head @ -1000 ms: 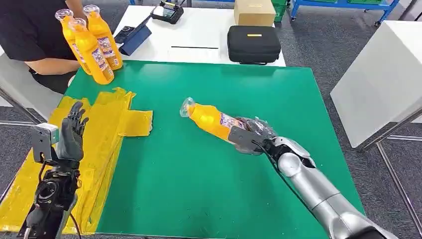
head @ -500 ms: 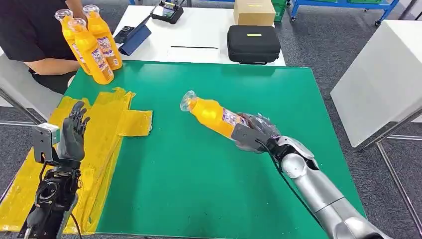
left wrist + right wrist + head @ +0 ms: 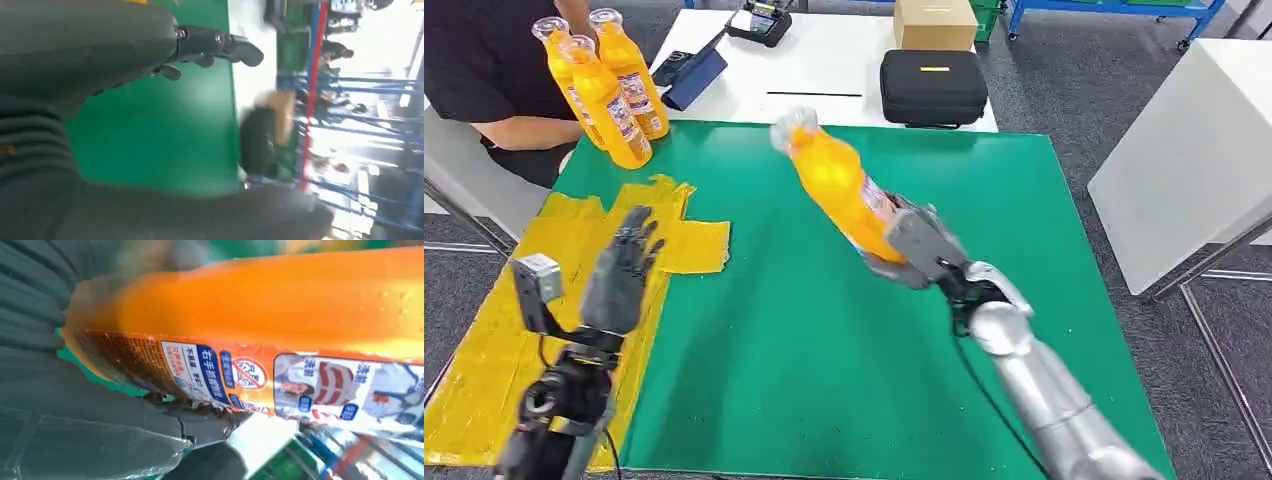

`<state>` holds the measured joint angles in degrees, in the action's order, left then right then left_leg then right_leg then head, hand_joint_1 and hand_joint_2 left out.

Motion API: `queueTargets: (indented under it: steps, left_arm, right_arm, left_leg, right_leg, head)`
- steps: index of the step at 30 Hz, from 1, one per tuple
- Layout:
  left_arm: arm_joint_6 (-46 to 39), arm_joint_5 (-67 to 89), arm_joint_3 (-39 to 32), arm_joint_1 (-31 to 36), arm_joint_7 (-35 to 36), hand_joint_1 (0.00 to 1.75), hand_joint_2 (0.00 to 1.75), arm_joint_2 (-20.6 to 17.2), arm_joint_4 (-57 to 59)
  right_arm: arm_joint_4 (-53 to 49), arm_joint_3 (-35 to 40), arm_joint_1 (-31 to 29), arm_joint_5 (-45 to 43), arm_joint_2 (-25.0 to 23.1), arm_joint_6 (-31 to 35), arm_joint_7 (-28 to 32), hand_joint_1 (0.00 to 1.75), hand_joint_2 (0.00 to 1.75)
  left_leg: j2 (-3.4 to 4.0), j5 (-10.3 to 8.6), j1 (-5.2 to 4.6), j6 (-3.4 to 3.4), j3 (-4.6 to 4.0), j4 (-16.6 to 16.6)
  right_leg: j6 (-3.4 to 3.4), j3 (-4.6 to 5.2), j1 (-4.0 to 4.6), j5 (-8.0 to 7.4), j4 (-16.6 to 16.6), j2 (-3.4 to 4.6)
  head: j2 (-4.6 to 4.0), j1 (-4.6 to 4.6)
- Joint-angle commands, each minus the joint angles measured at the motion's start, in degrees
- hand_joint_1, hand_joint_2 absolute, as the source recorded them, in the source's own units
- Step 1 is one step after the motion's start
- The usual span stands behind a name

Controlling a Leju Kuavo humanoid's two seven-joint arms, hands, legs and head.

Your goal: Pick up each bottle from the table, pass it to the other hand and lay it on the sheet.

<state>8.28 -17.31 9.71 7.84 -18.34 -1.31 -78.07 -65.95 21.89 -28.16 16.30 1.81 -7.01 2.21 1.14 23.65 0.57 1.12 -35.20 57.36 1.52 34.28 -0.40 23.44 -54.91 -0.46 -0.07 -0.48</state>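
My right hand (image 3: 919, 248) grips the lower end of an orange bottle (image 3: 834, 180) with a clear cap, held tilted up and to the left above the green mat (image 3: 804, 340). The same bottle (image 3: 260, 320) with its printed label lies across the right hand (image 3: 100, 415) in the right wrist view. My left hand (image 3: 621, 272) is raised with fingers spread and holds nothing, over the edge of the yellow sheet (image 3: 484, 350). The left hand's fingers (image 3: 215, 42) stretch out over the mat. Three more orange bottles (image 3: 604, 85) stand at the mat's far left corner.
A person in black (image 3: 494, 70) sits at the far left behind the standing bottles. On the white table behind lie a black case (image 3: 934, 88), a cardboard box (image 3: 935, 22) and a blue device (image 3: 694, 78). A white table (image 3: 1194, 150) stands to the right.
My right hand has lifted the bottle off the mat and swung it up and to the left. My left hand has risen and moved right, toward the bottle.
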Motion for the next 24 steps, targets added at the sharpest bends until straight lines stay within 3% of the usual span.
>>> queueTargets:
  steps: [1, 5, 16, 24]
  left_arm:
    - [-6.09, -6.96, 14.29, 1.53, -0.03, 0.0, 1.75, 4.41, -3.83]
    - [-5.92, -7.63, 15.17, 2.71, 0.22, 0.0, 1.75, 5.72, -3.78]
    - [-11.23, -2.57, 16.03, 4.29, -0.92, 0.0, 1.75, 6.82, -5.17]
    - [-15.45, -1.21, 12.51, 3.98, -0.69, 0.0, 1.75, 7.77, -8.58]
  right_arm:
    - [11.78, 7.21, -7.57, -1.4, -12.02, 4.67, -0.79, 1.75, 1.75]
    - [11.59, 7.23, -6.71, -1.9, -12.17, 4.94, -0.93, 1.75, 1.75]
    - [14.25, 8.97, -5.45, -1.58, -13.86, 5.12, -1.53, 1.75, 1.75]
    - [21.24, 19.84, -2.92, 3.88, -19.31, 3.78, -1.5, 1.75, 1.75]
  left_leg:
    - [0.09, 0.2, -0.05, -0.08, 0.41, 0.01]
    - [-0.17, 0.06, 0.02, -0.04, 0.23, 0.0]
    - [-0.18, 0.13, -0.04, -0.06, 0.34, -0.01]
    - [-0.03, 0.09, 0.06, -0.06, 0.27, -0.07]
  right_leg:
    - [-0.1, -0.28, -0.06, 0.18, -0.11, 0.25]
    - [-0.05, -0.23, 0.0, 0.12, -0.03, -0.1]
    - [-0.09, -0.32, -0.07, 0.2, -0.1, -0.05]
    - [-0.08, -0.23, 0.05, 0.11, 0.01, 0.07]
  head:
    - [0.0, 0.04]
    - [0.0, 0.0]
    - [0.0, 0.04]
    - [0.0, 0.02]
